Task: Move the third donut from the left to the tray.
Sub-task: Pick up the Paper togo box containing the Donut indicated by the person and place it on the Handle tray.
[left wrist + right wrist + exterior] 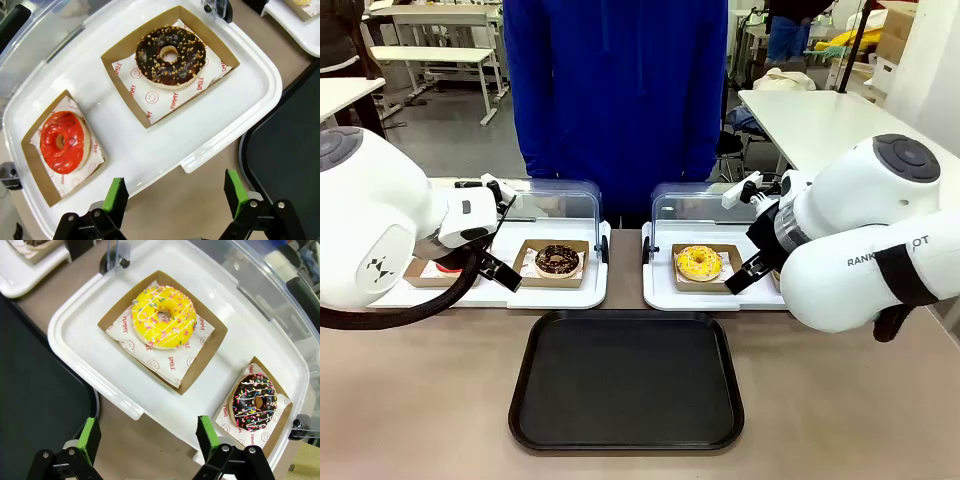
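Right wrist view, yellow donut (163,316) beyond wide-spread right tool (146,420), not touching

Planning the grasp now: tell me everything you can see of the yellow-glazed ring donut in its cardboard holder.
The yellow-glazed ring donut is whole, with thin white drizzle and small coloured sprinkles. It lies flat on white paper printed SMILE, inside a shallow square brown cardboard holder on a white plastic tray, its clear lid raised. Only the paper touches it; the open right tool hangs apart, near the tray's edge.
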Motion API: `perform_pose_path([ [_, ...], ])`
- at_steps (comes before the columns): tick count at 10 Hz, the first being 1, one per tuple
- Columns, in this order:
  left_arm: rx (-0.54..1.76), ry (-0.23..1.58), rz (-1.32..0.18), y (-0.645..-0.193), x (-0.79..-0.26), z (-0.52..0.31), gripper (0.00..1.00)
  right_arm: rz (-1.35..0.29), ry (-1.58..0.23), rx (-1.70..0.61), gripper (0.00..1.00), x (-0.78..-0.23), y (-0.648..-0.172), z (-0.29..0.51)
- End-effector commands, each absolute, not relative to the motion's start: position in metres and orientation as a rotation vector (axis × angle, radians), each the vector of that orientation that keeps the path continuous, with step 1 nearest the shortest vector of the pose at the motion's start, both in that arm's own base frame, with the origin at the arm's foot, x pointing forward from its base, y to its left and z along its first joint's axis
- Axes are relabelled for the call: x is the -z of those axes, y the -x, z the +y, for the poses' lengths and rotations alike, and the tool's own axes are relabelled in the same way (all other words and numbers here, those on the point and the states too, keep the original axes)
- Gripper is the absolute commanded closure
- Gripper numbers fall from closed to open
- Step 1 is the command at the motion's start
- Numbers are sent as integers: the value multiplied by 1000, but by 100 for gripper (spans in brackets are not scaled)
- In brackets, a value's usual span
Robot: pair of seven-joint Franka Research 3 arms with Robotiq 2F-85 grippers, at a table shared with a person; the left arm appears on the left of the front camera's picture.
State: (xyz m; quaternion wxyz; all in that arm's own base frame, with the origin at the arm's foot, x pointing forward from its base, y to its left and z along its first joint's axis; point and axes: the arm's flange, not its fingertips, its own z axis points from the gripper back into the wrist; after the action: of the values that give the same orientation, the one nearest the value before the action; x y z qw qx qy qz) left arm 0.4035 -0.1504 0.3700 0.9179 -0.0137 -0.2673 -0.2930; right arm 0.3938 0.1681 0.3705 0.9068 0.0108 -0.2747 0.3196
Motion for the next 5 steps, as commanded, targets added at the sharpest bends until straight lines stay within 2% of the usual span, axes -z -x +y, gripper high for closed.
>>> perform_pose_path([
  [1, 603, 28, -550, -403, -370, -150, 0, -567, -22, -660, 0, -371, -394, 168],
  [5, 603, 28, -550, -403, -370, -150, 0, -567, -22, -660, 0, -371, -394, 168],
])
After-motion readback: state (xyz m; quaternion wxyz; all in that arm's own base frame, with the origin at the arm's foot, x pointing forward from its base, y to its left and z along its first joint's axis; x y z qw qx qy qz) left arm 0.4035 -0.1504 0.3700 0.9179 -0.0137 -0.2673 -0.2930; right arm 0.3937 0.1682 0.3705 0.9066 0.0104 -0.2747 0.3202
